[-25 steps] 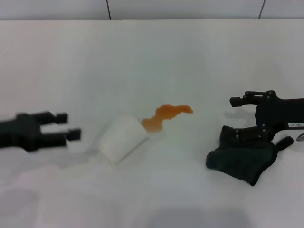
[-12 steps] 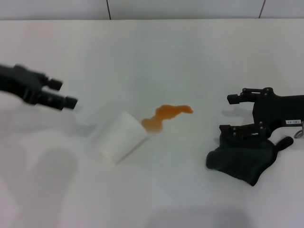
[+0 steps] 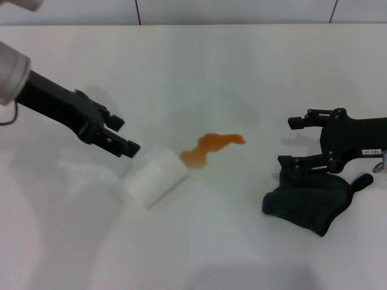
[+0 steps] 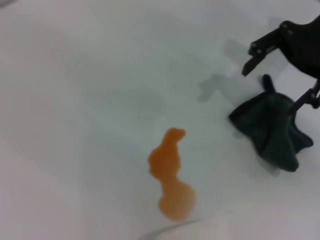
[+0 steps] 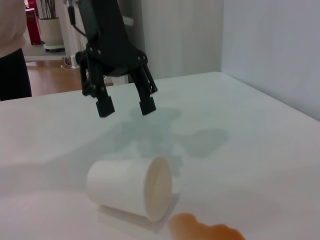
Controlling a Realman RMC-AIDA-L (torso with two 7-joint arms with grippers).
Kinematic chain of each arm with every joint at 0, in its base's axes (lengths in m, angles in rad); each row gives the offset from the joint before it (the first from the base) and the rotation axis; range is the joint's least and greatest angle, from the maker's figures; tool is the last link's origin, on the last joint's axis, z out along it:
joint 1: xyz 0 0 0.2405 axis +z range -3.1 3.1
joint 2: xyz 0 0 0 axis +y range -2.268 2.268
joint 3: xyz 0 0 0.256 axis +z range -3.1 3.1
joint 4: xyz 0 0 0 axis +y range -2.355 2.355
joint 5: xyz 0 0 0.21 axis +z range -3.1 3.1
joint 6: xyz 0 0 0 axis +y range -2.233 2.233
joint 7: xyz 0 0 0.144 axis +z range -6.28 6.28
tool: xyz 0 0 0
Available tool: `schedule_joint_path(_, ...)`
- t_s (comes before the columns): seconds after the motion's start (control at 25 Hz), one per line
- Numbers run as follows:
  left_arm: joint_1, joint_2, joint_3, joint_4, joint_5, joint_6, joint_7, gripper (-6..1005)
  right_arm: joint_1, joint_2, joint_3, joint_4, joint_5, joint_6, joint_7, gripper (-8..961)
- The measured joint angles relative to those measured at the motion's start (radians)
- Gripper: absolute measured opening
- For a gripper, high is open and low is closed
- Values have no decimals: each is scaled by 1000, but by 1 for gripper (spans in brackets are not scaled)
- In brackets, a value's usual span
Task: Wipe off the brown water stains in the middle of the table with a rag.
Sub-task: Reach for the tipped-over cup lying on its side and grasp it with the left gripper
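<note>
The brown water stains (image 3: 211, 147) form a wavy orange puddle in the middle of the white table (image 3: 242, 72); the puddle also shows in the left wrist view (image 4: 170, 172) and the right wrist view (image 5: 205, 231). The dark rag (image 3: 308, 202) lies crumpled at the right (image 4: 272, 132). My right gripper (image 3: 291, 142) is open just above the rag's far edge, its lower finger close over the cloth and holding nothing. My left gripper (image 3: 124, 136) is open and hovers just left of the tipped cup, seen from the front in the right wrist view (image 5: 125, 106).
A white paper cup (image 3: 156, 176) lies on its side with its mouth at the puddle's left end (image 5: 131, 189). A person's sleeve (image 3: 12, 72) shows at the far left edge.
My left arm swung up from the low left and in toward the cup, still open. My right gripper shifted slightly, staying level above the rag. Rag, cup and puddle stayed put.
</note>
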Motion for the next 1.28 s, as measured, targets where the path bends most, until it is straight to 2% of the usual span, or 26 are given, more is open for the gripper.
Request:
schedule_joint_path(0.68, 71, 0, -1, 115, -1, -114, -31, 819, 4, 0, -13, 0, 0, 12, 0, 856)
schedule_joint_path(0.92, 75, 0, 0, 186, 17, -169, -31, 818, 4, 0, -19, 0, 0, 12, 0, 856)
schedule_joint_path(1.28, 79, -1, 0, 229, 32, -208, -34, 816, 4, 0, -24, 0, 0, 13, 2, 856)
